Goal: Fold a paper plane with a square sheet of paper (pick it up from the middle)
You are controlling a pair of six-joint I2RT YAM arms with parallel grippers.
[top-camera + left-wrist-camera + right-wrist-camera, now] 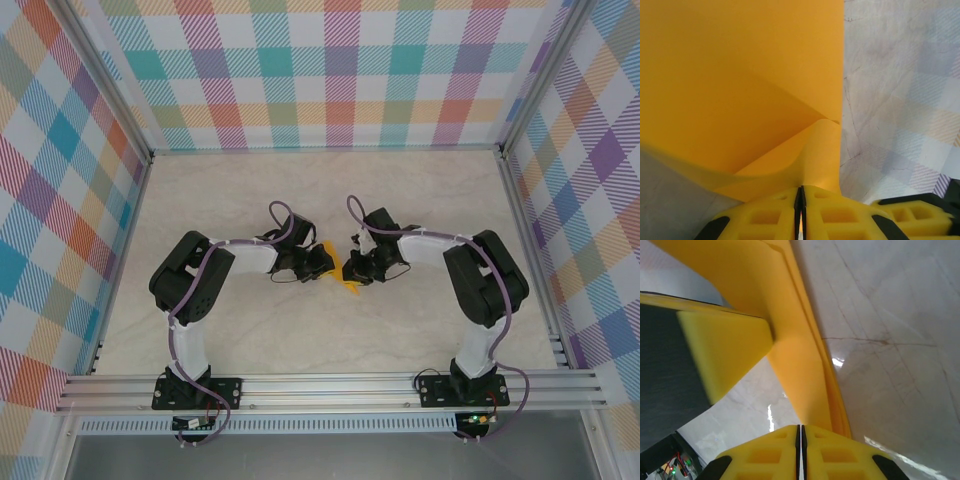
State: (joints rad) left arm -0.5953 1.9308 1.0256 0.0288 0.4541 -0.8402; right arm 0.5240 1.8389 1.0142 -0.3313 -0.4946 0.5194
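Observation:
The square sheet of paper, orange-yellow and creased into layered folds, hangs between both grippers at the middle of the table. In the left wrist view the paper spreads wide with a diagonal crease. My left gripper is shut on its lower edge. In the right wrist view a narrow folded strip of the paper runs down into my right gripper, which is not yet shut on it. From above, the left gripper and right gripper nearly touch. Whether the folds form a paper plane I cannot tell.
The pale marble-look table lies bare around the arms. Plaid walls close the back and both sides. An aluminium rail with the arm bases runs along the near edge. The left gripper's yellow finger sits close beside the strip.

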